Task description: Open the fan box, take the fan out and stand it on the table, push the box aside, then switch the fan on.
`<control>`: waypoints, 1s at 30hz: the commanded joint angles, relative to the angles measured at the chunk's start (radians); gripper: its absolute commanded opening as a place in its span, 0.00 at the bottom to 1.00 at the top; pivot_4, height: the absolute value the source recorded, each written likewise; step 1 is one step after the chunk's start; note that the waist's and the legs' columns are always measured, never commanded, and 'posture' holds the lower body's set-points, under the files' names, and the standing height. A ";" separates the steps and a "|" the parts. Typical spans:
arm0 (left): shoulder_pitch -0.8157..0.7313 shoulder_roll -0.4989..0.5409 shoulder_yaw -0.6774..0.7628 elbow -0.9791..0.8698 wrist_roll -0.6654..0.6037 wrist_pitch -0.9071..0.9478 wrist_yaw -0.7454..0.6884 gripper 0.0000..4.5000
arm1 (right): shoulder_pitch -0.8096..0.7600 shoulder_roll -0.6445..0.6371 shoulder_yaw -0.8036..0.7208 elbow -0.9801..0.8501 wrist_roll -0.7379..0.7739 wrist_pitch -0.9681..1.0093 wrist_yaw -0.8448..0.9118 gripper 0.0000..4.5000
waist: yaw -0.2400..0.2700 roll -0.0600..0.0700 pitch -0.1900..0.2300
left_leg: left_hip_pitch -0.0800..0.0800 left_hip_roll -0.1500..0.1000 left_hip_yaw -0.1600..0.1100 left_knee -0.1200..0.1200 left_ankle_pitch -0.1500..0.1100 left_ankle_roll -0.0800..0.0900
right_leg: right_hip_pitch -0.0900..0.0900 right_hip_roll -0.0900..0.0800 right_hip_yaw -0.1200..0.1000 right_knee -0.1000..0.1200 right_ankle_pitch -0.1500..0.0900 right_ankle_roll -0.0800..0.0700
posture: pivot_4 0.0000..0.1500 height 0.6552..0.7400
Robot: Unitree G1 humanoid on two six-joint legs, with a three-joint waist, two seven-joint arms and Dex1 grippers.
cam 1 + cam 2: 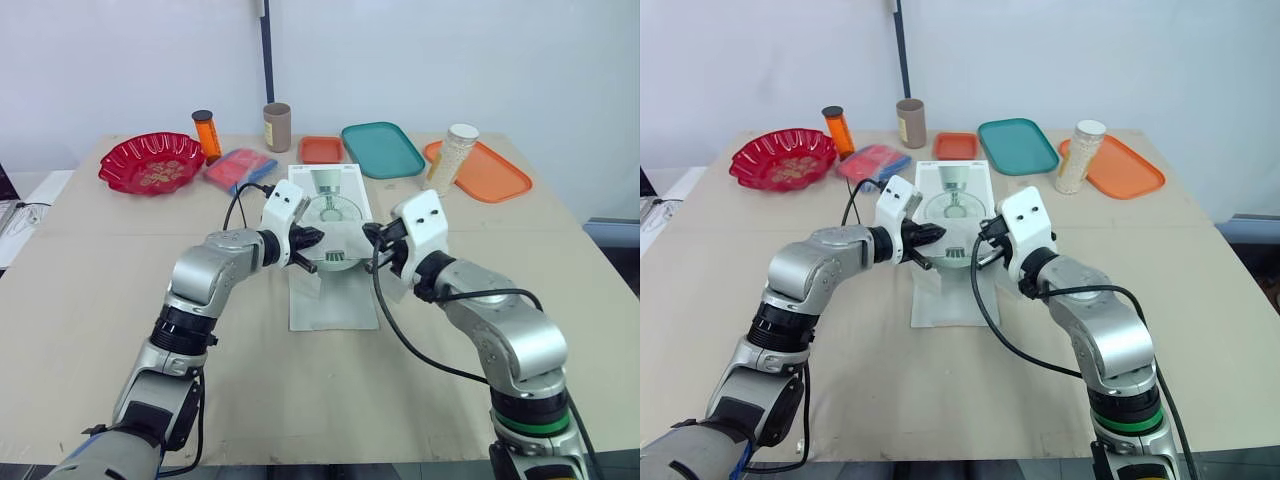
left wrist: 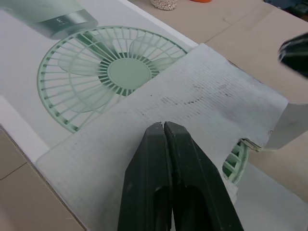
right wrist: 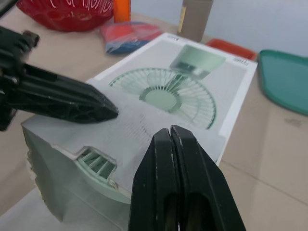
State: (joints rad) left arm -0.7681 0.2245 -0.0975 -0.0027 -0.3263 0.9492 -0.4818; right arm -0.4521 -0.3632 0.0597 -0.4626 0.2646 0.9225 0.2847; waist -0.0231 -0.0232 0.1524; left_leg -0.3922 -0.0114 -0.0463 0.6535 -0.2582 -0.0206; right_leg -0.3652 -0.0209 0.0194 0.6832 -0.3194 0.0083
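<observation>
Both claws crowd the opened near end of the fan box (image 1: 330,195), which lies flat mid-desk (image 1: 100,290).
The left claw (image 1: 312,238) comes in from the box's left, fingers pinched tight with nothing between them, tips pressing on the raised grey flap (image 2: 192,106). The right claw (image 1: 373,236) faces it from the right, likewise closed on nothing, just over the flap's edge. Under that flap the green fan (image 3: 96,161) peeks out, inside the box.
</observation>
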 commanded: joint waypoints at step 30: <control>0.123 0.065 -0.122 -0.411 -0.107 0.223 0.091 0.03 | -0.026 0.088 0.062 0.158 -0.040 -0.033 0.011 0.00 | -0.001 0.000 0.000 | 0.000 0.001 0.000 0.000 0.001 -0.001 | 0.000 0.000 0.000 0.000 0.000 -0.001 | 1.00 0.98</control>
State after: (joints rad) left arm -0.6383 0.2892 -0.2048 -0.4007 -0.4413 1.2081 -0.3813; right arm -0.4856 -0.2816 0.1047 -0.3088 0.2287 0.8742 0.2966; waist -0.0241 -0.0229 0.1522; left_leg -0.3919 -0.0108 -0.0461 0.6533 -0.2574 -0.0219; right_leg -0.3655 -0.0206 0.0196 0.6837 -0.3190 0.0077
